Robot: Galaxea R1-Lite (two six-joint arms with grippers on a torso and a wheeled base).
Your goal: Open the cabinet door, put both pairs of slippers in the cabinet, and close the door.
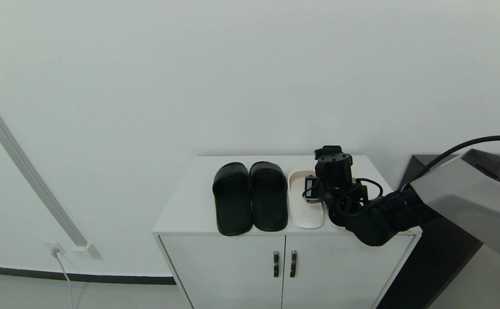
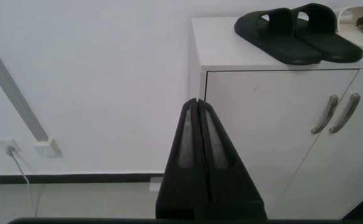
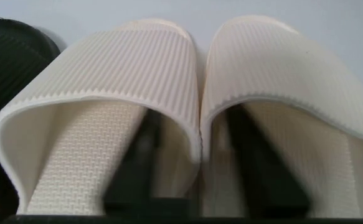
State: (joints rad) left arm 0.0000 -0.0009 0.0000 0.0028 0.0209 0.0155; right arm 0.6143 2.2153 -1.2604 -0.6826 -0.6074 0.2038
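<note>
Right claw (image 1: pixel 312 191) stands open, one finger inside each of the white slippers (image 1: pixel 305 212); close squarely on both inner straps before lifting.

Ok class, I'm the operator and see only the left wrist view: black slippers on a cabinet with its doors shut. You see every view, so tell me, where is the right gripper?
Observer: The right gripper is over the white slippers, on the right part of the cabinet top.
Operator: Is it holding them?
Observer: Its fingers are apart, one under each slipper's strap.
Operator: How does that pair lie?
Observer: Side by side, inner edges touching, just right of the black slippers.
</note>
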